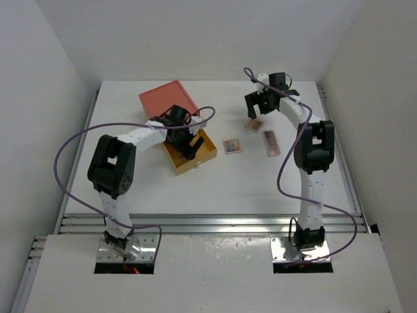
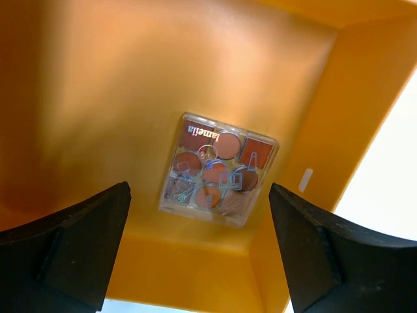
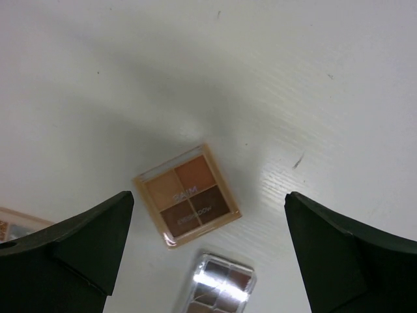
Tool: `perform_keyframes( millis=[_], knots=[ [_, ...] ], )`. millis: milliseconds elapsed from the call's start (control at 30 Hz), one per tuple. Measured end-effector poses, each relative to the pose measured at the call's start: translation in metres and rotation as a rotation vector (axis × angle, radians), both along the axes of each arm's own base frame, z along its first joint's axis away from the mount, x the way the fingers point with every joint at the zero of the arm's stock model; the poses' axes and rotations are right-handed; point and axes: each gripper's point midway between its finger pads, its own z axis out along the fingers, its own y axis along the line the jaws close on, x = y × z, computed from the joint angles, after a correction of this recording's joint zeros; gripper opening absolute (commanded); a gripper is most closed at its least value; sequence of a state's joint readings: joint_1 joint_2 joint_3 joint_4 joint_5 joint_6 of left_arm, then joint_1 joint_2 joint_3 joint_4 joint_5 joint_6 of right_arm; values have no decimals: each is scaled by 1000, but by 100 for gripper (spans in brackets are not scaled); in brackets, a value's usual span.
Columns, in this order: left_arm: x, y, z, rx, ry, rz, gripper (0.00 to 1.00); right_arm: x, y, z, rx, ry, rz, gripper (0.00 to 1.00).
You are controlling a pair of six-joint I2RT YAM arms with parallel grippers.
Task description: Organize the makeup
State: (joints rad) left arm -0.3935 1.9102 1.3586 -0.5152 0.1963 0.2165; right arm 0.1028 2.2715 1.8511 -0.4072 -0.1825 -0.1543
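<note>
**A:** What is the left gripper (image 2: 199, 189) doing?

**B:** It is hovering inside the yellow plastic drawer (image 2: 98, 98), jaws spread wide and gripping nothing. The clear square palette of reddish-brown rounds (image 2: 218, 171) is lying flat on the drawer floor between the fingers, touching neither.

**A:** And the right gripper (image 3: 208, 195)?

**B:** It is also gaping wide and empty, hanging over the white table (image 3: 293, 78). The square four-pan brown palette (image 3: 187, 195) is lying right under it, toward seven o'clock of the wrist view's centre, with its edges askew to the fingers.

**A:** Which arm is better placed for it?

**B:** The right, I judge, since it is far nearer. The palette is square, so it is offering no long axis, and the wrist is probably needing a small twist. A silvery palette (image 3: 221, 287) is sitting just beside it at five o'clock, risking a nudge.
</note>
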Motion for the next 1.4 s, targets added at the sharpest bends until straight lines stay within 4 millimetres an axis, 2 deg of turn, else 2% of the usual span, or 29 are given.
perform_keyframes(
  millis=[133,267,400,533,633,667,767,800,833,867,900,933,967,1100,1133,1167,1267,1400],
  knots=[
    [-1,-5,5,3,-9,-22,94,6,-6,-22,-14,46,64,100],
    [-6,-6,12,4,1,-34,94,-12,-3,-59,7,161,124,100],
    [-1,-10,35,-9,-12,-39,94,-19,5,-63,17,188,176,100],
    [10,-18,69,-45,-73,-52,94,-22,9,-66,-46,189,209,97],
    [17,-22,96,-66,-117,-60,95,-25,12,-68,-95,187,229,88],
    [20,-23,104,-73,-132,-63,95,-27,13,-68,-101,190,237,80],
    [29,-26,128,-101,-176,-62,95,-36,14,-68,-129,205,254,67],
    [32,-26,135,-112,-188,-58,95,-39,15,-68,-140,209,260,54],
    [35,-25,141,-121,-198,-53,95,-41,14,-67,-151,207,266,49],
    [39,-22,148,-130,-208,-41,95,-42,14,-67,-161,207,263,45],
    [43,-19,155,-140,-219,-29,95,-43,13,-67,-165,208,260,33],
    [48,-14,162,-145,-230,-13,95,-43,13,-67,-163,210,257,27],
    [55,-8,171,-151,-249,5,96,-44,13,-67,-159,210,252,16],
    [89,22,205,-163,-345,88,96,-46,13,-66,-146,207,228,11],
    [98,30,210,-161,-365,111,96,-47,12,-66,-145,208,215,5],
    [107,39,213,-157,-382,137,96,-49,11,-65,-145,211,200,4],
    [132,67,206,-129,-405,216,96,-54,7,-64,-143,219,122,4],
    [155,98,166,-56,-371,300,96,-66,6,-46,-134,196,8,0]
  ],
)
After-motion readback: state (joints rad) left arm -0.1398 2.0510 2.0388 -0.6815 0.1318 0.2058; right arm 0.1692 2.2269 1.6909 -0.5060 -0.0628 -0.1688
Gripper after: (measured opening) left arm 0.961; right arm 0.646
